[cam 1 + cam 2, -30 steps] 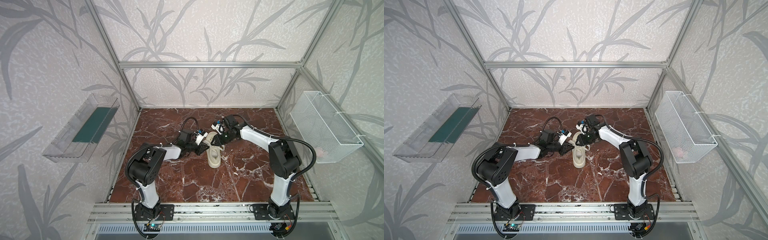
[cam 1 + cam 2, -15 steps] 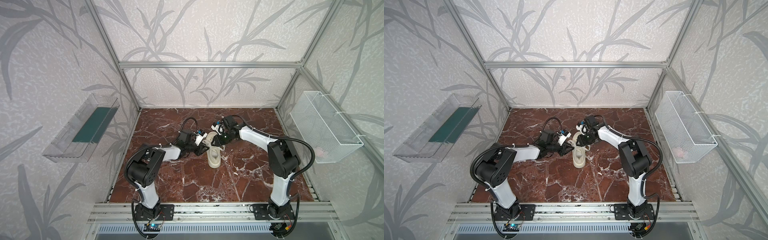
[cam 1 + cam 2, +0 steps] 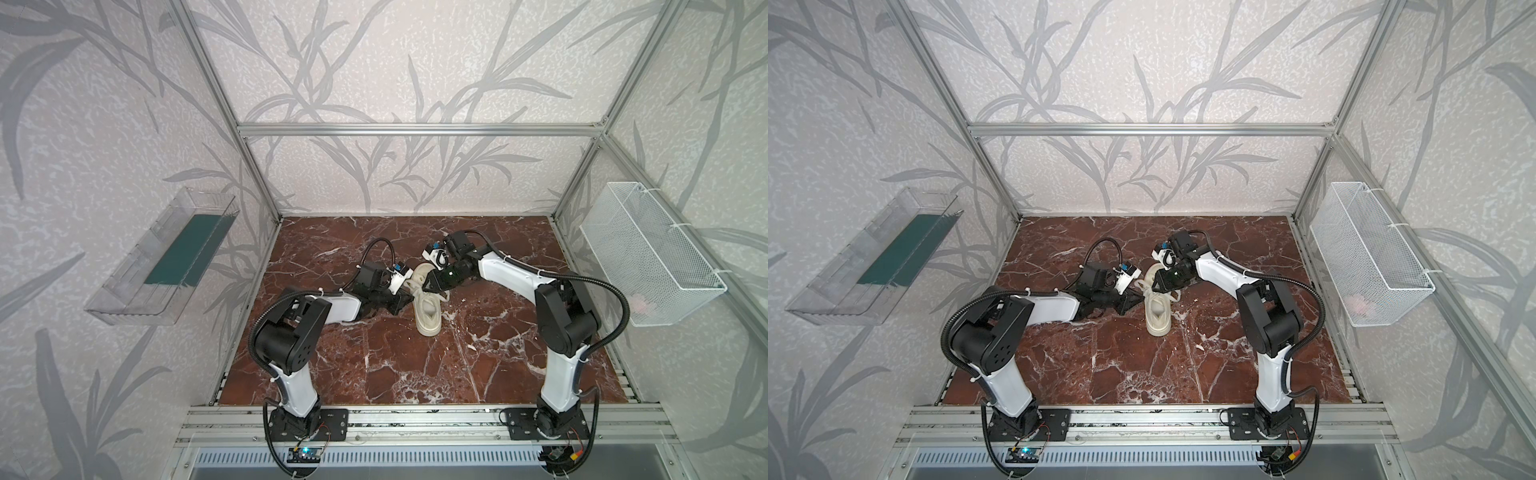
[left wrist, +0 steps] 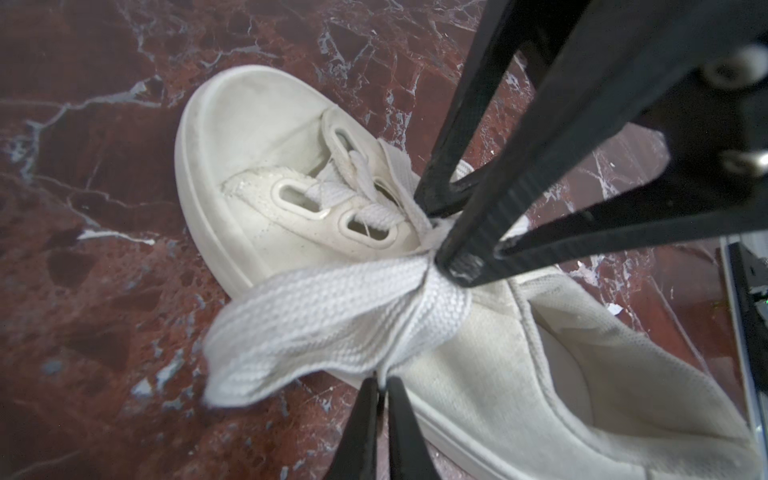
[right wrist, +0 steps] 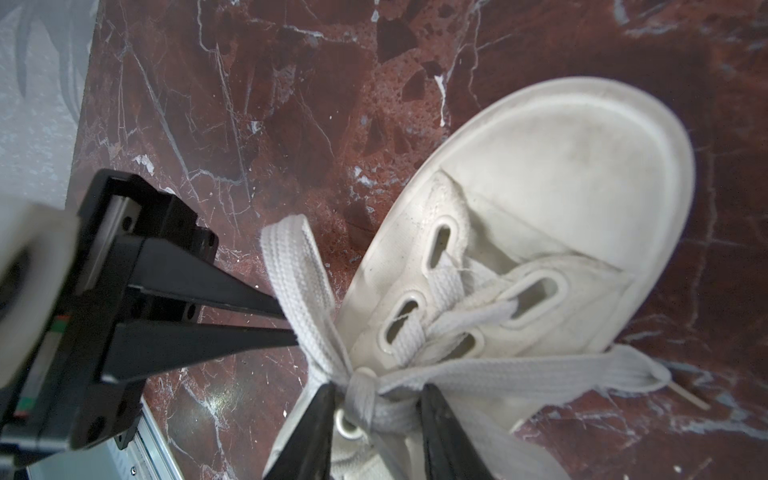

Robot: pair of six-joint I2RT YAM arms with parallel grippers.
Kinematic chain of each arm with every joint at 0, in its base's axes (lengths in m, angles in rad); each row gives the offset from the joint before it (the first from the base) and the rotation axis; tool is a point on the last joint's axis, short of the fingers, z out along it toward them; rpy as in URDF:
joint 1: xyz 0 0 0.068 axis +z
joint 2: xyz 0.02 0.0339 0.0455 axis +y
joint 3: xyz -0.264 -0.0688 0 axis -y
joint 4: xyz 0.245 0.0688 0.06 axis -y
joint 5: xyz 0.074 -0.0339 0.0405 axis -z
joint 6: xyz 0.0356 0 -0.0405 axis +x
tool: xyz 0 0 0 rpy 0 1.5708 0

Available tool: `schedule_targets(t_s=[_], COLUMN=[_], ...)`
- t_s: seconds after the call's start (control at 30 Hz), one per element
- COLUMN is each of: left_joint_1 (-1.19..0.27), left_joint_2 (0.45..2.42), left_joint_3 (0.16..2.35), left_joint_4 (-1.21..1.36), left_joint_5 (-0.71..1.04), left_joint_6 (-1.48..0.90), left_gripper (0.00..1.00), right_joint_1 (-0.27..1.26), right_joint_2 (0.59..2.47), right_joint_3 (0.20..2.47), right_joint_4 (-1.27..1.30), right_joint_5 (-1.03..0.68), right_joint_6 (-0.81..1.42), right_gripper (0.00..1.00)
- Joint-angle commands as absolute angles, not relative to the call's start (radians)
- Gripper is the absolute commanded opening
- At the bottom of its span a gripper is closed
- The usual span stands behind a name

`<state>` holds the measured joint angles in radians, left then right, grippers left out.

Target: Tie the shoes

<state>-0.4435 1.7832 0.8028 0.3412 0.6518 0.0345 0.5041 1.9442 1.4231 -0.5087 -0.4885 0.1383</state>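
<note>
one shoe (image 3: 429, 320) sits in the middle of the floor (image 3: 415, 374), toe toward twelve o'clock. the left claw (image 4: 381, 380), coming in from nine, has just snapped together again and now pinches the wide lace loop (image 4: 332, 307). the right claw (image 5: 378, 392), from two o'clock, stands apart astride the knot (image 5: 360, 380). i'd guess a fresh hold, ready for pulling the bow tight.

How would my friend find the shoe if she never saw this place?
Start at the red-brown marble floor inside the metal frame. Near its middle, where the left gripper and right gripper meet, lies a cream sneaker. It is the only soft, pale thing on the floor, with wide flat laces; its neighbours are black grippers.
</note>
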Motion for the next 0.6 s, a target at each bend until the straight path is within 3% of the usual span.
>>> schedule_targets(t_s=[0.0, 0.57], left_joint_1=[-0.444, -0.434], left_joint_2=[1.744, 1.661], left_joint_3=[0.802, 0.752], left_joint_4=[0.316, 0.245], left_joint_5=[0.647, 0.567], left_joint_6=[0.058, 0.075], left_gripper=[0.0, 0.0], right_joint_1=[0.512, 0.512], right_joint_2=[1.957, 1.95], right_joint_3=[1.422, 1.417], right_joint_4=[-0.526, -0.532], right_joint_5=[-0.483, -0.453], right_joint_6=[0.135, 0.137], right_gripper=[0.36, 0.36])
